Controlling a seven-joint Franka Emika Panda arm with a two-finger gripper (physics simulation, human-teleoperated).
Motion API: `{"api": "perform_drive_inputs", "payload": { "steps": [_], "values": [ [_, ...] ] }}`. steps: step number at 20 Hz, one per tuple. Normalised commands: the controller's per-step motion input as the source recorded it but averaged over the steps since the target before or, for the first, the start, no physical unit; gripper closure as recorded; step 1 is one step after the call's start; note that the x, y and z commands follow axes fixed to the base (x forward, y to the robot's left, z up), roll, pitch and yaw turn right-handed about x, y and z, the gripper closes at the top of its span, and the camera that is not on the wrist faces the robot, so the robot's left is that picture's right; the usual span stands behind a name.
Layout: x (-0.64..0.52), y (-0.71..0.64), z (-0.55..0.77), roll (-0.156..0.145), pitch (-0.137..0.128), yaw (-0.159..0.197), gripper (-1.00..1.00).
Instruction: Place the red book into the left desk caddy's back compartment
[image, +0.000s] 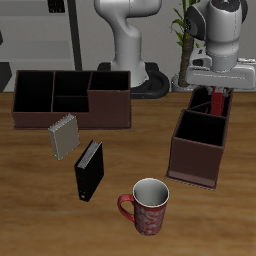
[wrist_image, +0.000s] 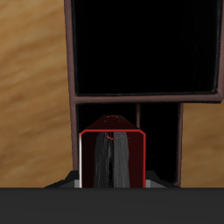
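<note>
risk is a snag: gripper (image: 215, 93) clamped on red book (image: 216, 101), held upright over caddy (image: 196, 160) back end, and if it's off the back compartment (image: 207, 100) the book could catch a divider or drop into 1 middle cell.

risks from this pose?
1. In the exterior view the red book hangs in the tool above the right desk caddy, near its far end. A release off target may drop it into a small middle cell.
2. The wrist view shows dividers close beside the book; a lower corner might catch one and tip it.
3. The back compartment itself can only partly be made out.
</note>
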Motion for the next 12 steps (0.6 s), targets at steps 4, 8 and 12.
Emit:
{"api": "perform_drive_inputs", "payload": {
  "steps": [4, 8, 12],
  "values": [
    [0.07, 0.02, -0.20, 0.001, 0.032, 0.020, 1.00],
    [0.11, -0.02, -0.18, -0.013, 0.034, 0.006, 1.00],
    [0.10, 0.01, -0.21, 0.011, 0.037, 0.032, 1.00]
  ]
}}
